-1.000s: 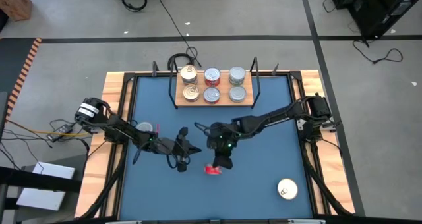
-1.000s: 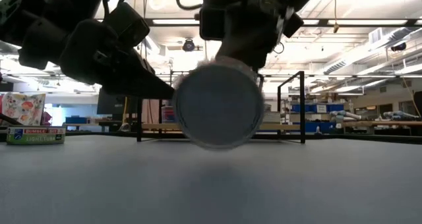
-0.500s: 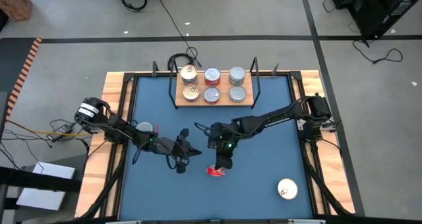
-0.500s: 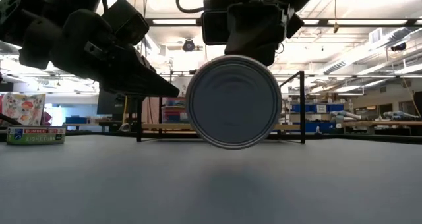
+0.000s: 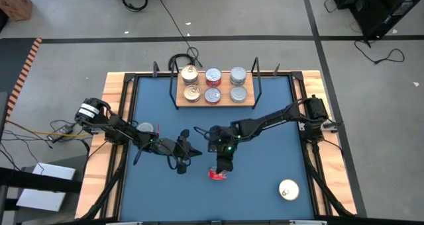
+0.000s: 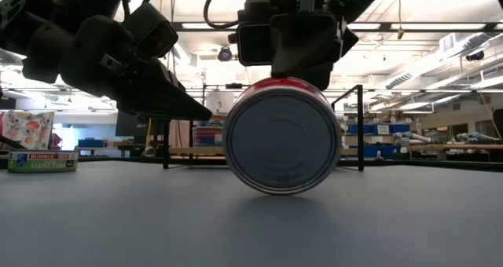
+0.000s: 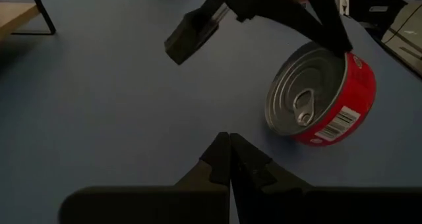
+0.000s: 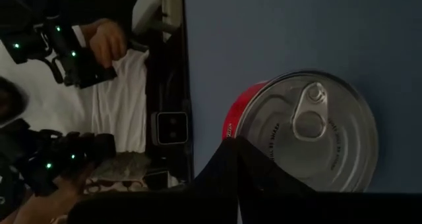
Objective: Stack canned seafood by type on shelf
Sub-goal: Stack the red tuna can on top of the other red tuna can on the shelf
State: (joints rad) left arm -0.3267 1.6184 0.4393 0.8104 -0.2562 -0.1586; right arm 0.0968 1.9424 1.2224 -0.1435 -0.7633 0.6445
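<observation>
A red-sided, silver-lidded tin [image 5: 216,174] stands on its curved side on the blue table; its base faces the low view [image 6: 281,140]. My right gripper [image 5: 223,165] is shut and sits right above it. My left gripper [image 5: 197,152] is shut and hangs a little to the tin's left, touching nothing; the tin's lid [image 7: 300,92] faces it. The shelf [image 5: 246,104] at the far middle carries several tins: gold-lidded on its left, red-sided in the middle, plain silver on its right. My right gripper presses its shut fingers [image 7: 333,36] on the top of the tin's rim [image 7: 344,51], where lid meets red wall. The fingers slant down from the far right. The tin stands on edge, leaning a little, with its red side [image 7: 330,135] on the table.
A loose tin [image 5: 143,128] lies near the table's left edge, beside my left arm; the low view shows it flat on the table [image 6: 43,161]. Another pale-lidded tin [image 5: 288,190] lies at the near right. Bare blue table stretches between the shelf and the arms.
My right gripper has sunk a little toward the near edge and rolled its wrist. The red tin, on edge under it, has shifted slightly toward the near edge and now shows its red top in the low view. My left arm has kept still.
</observation>
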